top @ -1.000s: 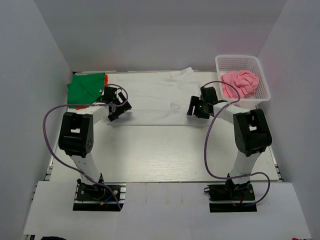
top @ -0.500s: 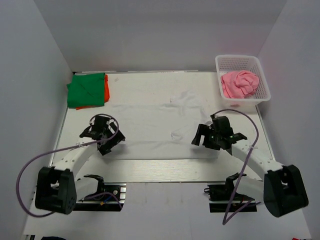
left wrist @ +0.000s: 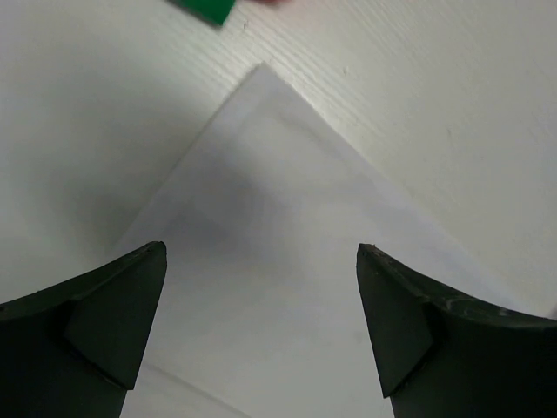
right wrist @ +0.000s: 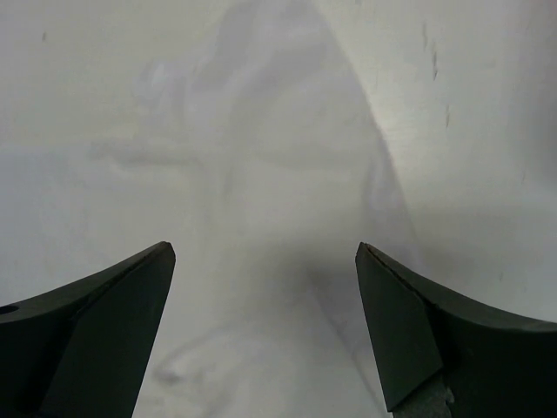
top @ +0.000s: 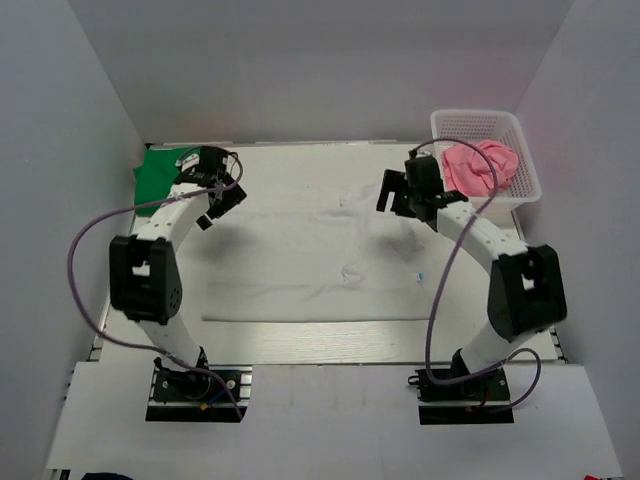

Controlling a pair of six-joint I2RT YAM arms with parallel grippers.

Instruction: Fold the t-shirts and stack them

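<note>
My left tool (left wrist: 259, 252) gapes wide and empty over a crisp corner of the soft white t-shirt (top: 300, 260). My right tool (right wrist: 261, 248), equally spread, hangs above its rumpled far edge. The shirt lies flat mid-worktop (top: 300, 345), with bare boards nearer me. A green t-shirt (top: 155, 175) sits far left, and a pink t-shirt (top: 480, 165) is heaped in the mesh basket (top: 475, 115).

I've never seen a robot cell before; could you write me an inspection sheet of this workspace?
Surface: white table, bare along its near edge.
Job's things: white t-shirt spread flat mid-table; green t-shirt folded at the far left corner; pink t-shirt bunched in the white mesh basket, far right.
Clutter: tiny bluish speck on the white t-shirt, too small to identify.
Grippers: left gripper and right gripper both open, holding nothing, above the white t-shirt's far edge.
Cables: a purple cable loops out from each arm.
Surroundings: plain white walls on three sides.
</note>
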